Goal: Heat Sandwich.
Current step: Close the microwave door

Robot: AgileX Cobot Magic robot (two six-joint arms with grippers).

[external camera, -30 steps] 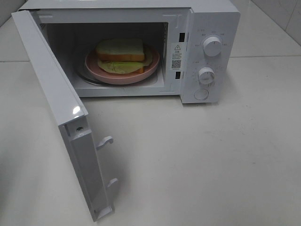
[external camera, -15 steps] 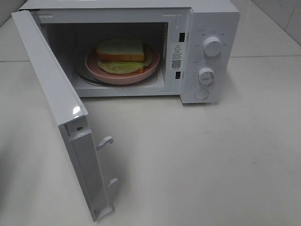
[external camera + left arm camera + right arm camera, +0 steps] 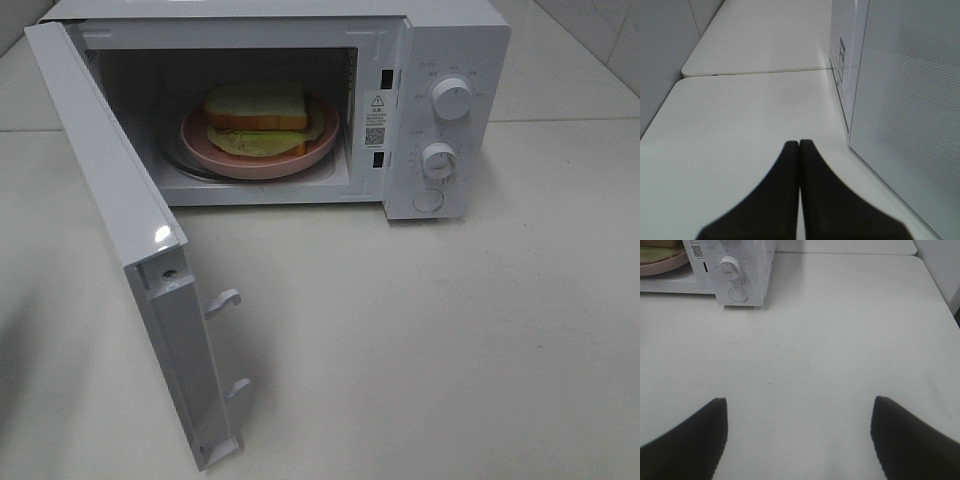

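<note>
Swung-out door (image 3: pixel 125 200) beside unobstructed microwave opening (image 3: pixel 220 65)

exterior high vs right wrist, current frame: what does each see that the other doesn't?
Exterior high only: the microwave door swung open, the upper knob, the sandwich seen whole inside. Right wrist only: the right gripper, open and holding nothing. Both: the table, the lower knob, the pink plate rim.
</note>
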